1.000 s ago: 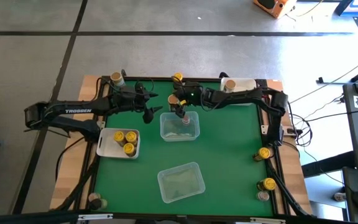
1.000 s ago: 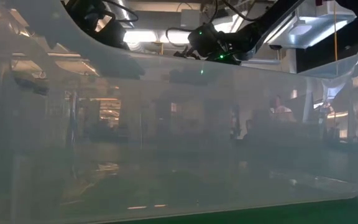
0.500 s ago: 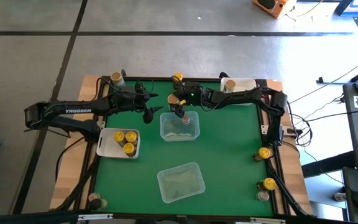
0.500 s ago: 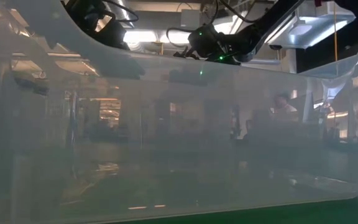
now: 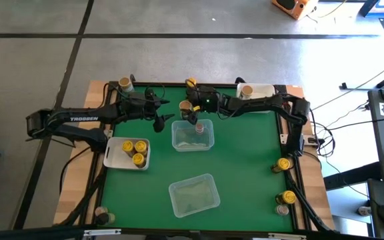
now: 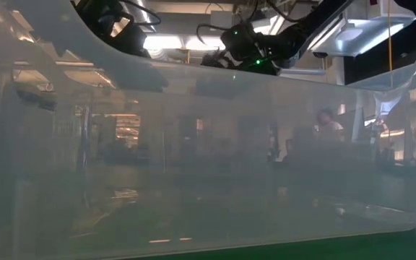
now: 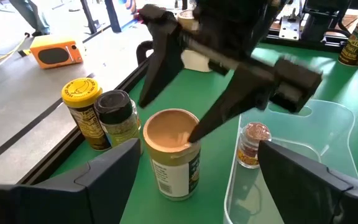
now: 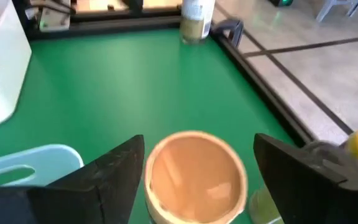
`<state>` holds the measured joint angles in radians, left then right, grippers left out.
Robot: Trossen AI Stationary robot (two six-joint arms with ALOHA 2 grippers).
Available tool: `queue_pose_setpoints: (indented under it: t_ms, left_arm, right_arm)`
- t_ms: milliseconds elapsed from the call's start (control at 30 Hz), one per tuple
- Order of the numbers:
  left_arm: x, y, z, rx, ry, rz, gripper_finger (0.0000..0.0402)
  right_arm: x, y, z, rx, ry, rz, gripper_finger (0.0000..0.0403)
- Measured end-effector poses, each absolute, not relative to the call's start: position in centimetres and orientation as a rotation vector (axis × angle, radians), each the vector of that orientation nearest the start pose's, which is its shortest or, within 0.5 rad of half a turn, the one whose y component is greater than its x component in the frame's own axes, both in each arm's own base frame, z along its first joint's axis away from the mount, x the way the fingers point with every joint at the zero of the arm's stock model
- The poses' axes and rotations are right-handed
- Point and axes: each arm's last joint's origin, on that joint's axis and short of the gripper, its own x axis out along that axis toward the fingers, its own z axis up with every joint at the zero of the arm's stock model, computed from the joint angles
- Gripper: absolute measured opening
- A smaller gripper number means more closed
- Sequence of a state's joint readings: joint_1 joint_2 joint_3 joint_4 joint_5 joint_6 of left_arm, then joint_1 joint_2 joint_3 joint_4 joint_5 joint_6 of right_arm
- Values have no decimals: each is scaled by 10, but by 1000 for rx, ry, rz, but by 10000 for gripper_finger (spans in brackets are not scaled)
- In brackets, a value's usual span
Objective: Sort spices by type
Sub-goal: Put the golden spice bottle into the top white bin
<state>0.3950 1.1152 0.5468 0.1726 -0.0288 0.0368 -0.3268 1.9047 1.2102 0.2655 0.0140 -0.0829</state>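
Note:
A tan-lidded spice jar (image 7: 173,149) (image 5: 186,106) stands upright on the green mat, just beyond the far rim of a clear tub (image 5: 209,143). My right gripper (image 5: 191,115) is open over it, its fingers (image 7: 160,68) standing on either side of the lid (image 8: 194,177) with gaps showing. A pinkish-lidded jar (image 7: 253,143) stands inside that tub. My left gripper (image 5: 159,117) waits open a little to the left, pointing at the tan-lidded jar.
A white tray (image 5: 112,155) at the left holds three yellow-lidded jars (image 5: 133,152). A second tray (image 5: 264,89) at the far right holds a tan-lidded jar (image 5: 247,91). An empty clear tub (image 5: 193,195) sits near the front. Loose jars stand at the far edge (image 7: 82,112) and right edge (image 5: 283,163).
My right gripper has risen a little and tipped slightly over the tan-lidded jar, staying open. The jar stands where it was.

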Motion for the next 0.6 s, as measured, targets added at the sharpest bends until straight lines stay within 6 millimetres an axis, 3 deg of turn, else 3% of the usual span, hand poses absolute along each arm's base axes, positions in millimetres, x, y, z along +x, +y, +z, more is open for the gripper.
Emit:
queue_pose_setpoints:
  t_ms: [300,600]
  left_arm:
    - [214,90,222,-36,400,411,324]
    - [214,90,222,-36,399,411,324]
  right_arm:
    - [399,-136,200,-11,451,-320,394]
    - [401,-131,196,19,469,-263,378]
